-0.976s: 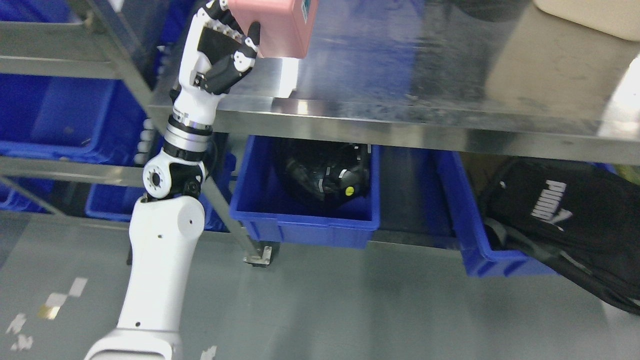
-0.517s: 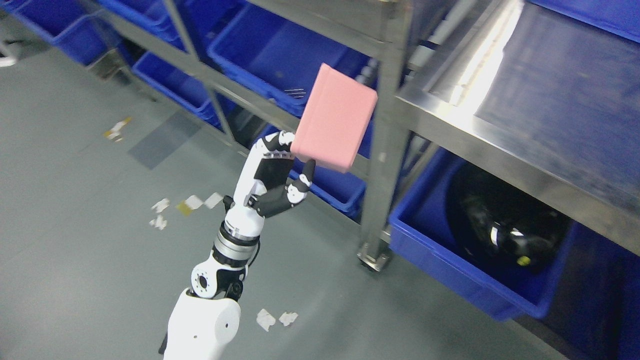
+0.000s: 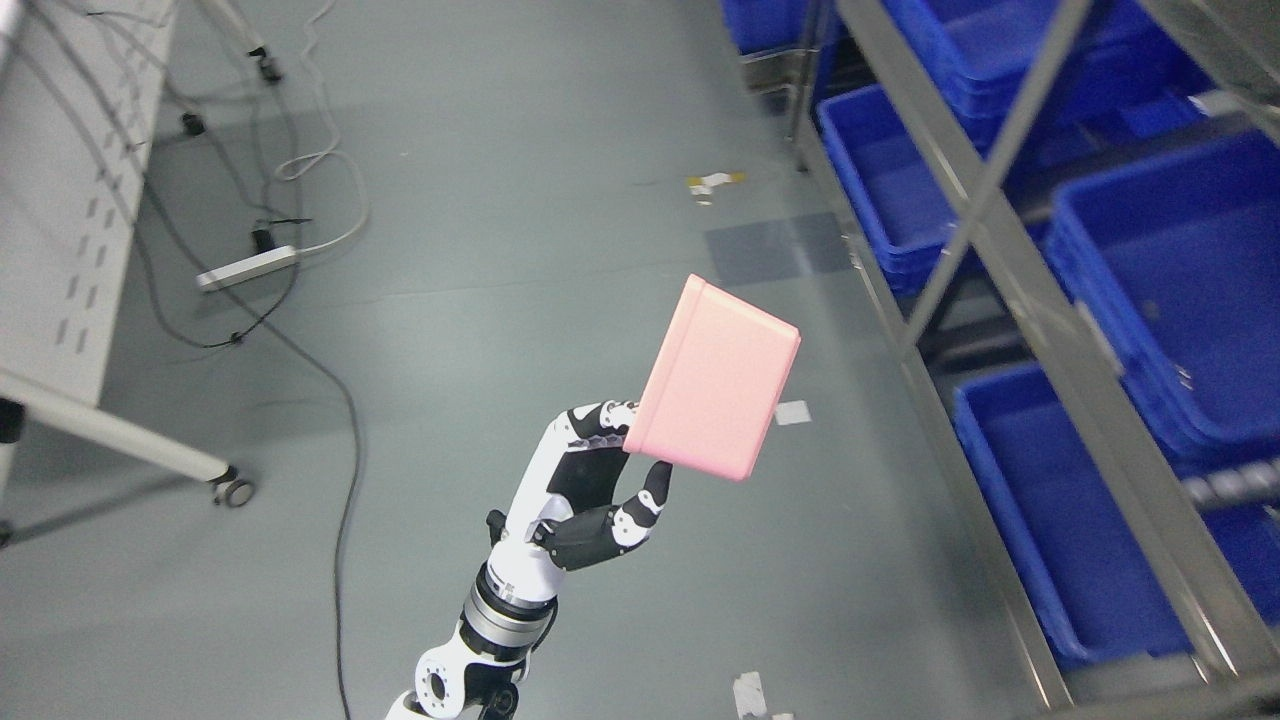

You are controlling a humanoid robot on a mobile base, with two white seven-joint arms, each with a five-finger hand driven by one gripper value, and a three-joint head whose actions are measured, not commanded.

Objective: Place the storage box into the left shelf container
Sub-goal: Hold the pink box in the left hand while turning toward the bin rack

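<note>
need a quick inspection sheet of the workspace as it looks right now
surface: grey floor; nothing rests under the held box.
job's things: pink storage box, tilted, held in the air, apart from the shelf; blue bins on the metal shelf rack at right look empty.
clutter: paper and tape scraps on the floor.
grippers: left hand grips the box's lower edge; right hand not in view.
cables: power strip with black and white cables trailing across the floor.
surroundings: white table on casters, at left.
</note>
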